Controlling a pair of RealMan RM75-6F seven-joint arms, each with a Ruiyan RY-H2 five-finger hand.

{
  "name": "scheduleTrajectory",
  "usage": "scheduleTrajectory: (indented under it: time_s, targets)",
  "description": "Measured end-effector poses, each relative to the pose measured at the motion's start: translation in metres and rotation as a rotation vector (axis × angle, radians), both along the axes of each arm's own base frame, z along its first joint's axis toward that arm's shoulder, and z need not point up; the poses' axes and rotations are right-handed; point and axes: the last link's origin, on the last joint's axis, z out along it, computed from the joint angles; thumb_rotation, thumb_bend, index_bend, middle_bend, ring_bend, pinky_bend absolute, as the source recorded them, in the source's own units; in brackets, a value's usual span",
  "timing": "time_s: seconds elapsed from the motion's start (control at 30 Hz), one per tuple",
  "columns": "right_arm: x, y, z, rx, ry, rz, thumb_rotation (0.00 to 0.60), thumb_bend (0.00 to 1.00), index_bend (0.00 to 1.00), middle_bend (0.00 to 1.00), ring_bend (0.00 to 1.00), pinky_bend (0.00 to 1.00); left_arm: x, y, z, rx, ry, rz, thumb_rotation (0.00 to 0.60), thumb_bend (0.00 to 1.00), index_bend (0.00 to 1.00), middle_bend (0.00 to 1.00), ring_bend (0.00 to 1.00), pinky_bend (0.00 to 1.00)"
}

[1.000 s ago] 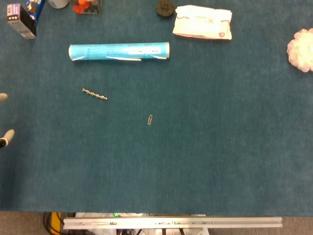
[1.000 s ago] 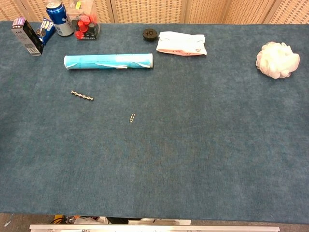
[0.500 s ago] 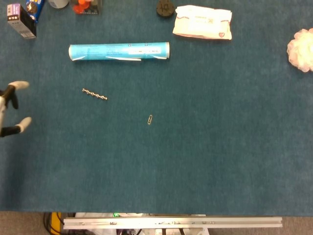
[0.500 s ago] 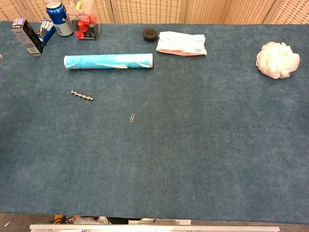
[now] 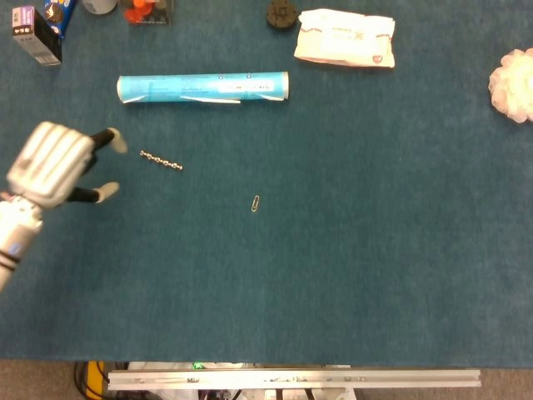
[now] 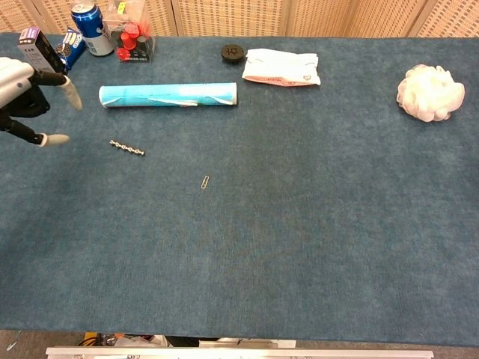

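A wide bench (image 6: 314, 247) covered in dark teal-blue felt fills almost everything, evenly lit with no hard shadows across the nap. Along its far edge in the chest view runs a wall of pale tan panels (image 6: 232, 16) with a fine woven lattice, split by upright wooden strips. Down at the near edge in the head view a silver aluminium rail (image 5: 291, 379) runs crosswise, with a strip of grey-brown floor (image 5: 508, 383) showing at the corner beyond it.
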Motion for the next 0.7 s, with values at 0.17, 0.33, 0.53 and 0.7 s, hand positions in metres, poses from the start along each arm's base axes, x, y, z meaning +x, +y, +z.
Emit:
scheduleTrajectory:
  time_s: [0.17, 0.33, 0.53, 0.7]
  targets:
    - [-0.003, 0.003, 0.002, -0.003, -0.001, -0.015, 0.600, 0.22, 0.35, 0.41, 0.34, 0.50, 0.015, 0.017, -0.030, -0.059, 0.029, -0.013, 0.600, 0.19, 0.43, 1.00, 1.00, 0.94]
    - [-0.007, 0.007, 0.004, -0.012, -0.004, -0.030, 0.600, 0.22, 0.35, 0.41, 0.34, 0.50, 0.028, 0.027, -0.054, -0.097, 0.045, -0.021, 0.600, 0.19, 0.43, 1.00, 1.00, 0.96]
    - [-0.010, 0.009, 0.004, -0.009, -0.010, -0.044, 0.600, 0.22, 0.35, 0.41, 0.34, 0.50, 0.037, 0.038, -0.074, -0.104, 0.055, -0.018, 0.600, 0.19, 0.49, 1.00, 1.00, 0.98]
    - [-0.012, 0.010, 0.004, -0.010, -0.014, -0.052, 0.600, 0.22, 0.35, 0.41, 0.34, 0.50, 0.037, 0.048, -0.088, -0.107, 0.093, 0.008, 0.600, 0.26, 0.50, 1.00, 1.00, 0.98]
